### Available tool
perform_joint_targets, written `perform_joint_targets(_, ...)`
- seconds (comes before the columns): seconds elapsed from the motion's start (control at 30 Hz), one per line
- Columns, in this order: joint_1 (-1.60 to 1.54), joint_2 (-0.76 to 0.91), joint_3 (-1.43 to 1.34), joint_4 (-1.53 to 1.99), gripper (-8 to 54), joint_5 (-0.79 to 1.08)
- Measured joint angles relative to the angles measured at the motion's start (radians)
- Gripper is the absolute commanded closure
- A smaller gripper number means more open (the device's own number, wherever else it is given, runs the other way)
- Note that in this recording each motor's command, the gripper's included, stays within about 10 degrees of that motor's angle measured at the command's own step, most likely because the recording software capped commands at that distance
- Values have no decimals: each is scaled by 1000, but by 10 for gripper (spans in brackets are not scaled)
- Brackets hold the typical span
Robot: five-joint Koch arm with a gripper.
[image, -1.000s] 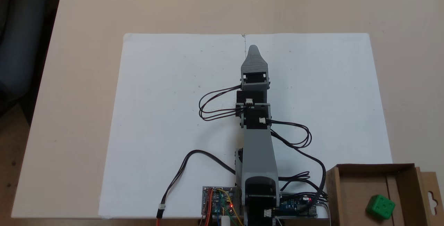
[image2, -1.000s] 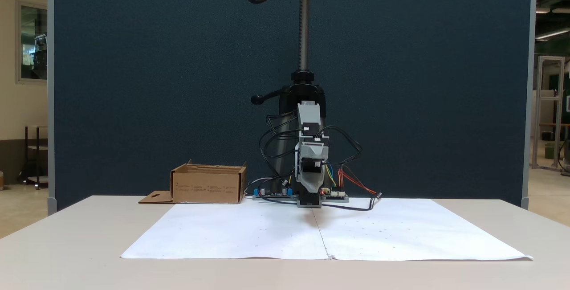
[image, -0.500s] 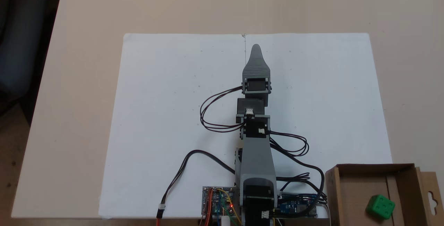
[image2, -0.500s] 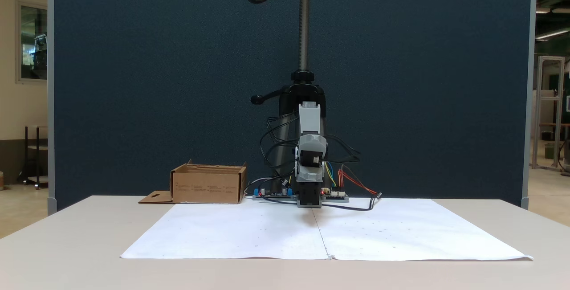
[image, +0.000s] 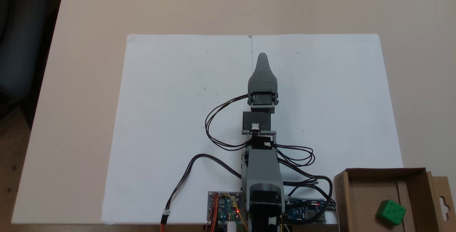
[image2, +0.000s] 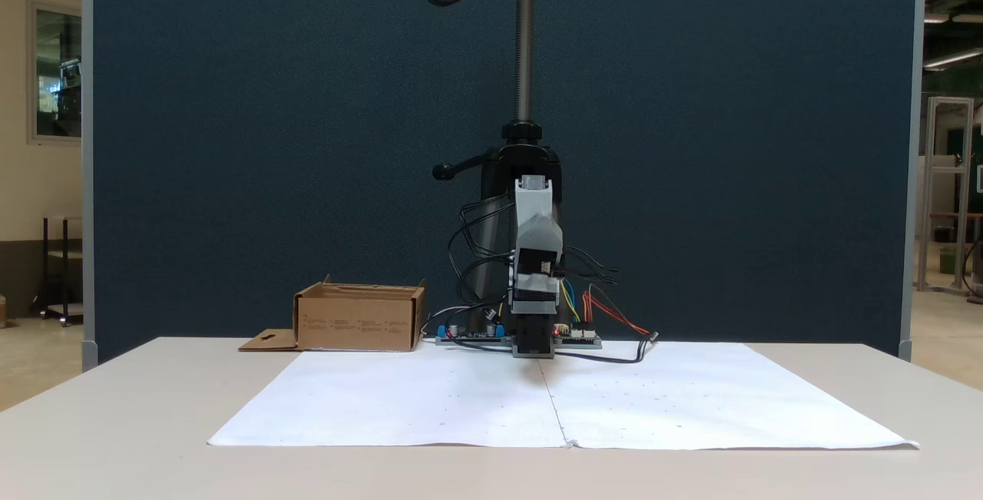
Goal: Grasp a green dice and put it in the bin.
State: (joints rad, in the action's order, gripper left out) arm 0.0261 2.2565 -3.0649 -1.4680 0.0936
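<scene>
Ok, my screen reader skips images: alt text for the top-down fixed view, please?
A green dice lies inside a cardboard bin at bottom right. A grey robot arm stretches up the middle over white paper, its pincer holding nothing visible.

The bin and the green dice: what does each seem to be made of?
The bin: brown cardboard, matt, with raw cut edges and a folded flap. The green dice: probably plastic, judging by its even bright colour, rounded corners and moulded pips.

paper point(image: 178, 118) bare; bin point(image: 342, 196) beside base.
</scene>
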Motion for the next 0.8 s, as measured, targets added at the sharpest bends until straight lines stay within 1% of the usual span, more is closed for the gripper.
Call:
perform_joint_targets(0.3, -2, 0, -2, -218, 19, 0)
perform_joint_targets(0.8, -2, 0, -2, -225, 10, 0)
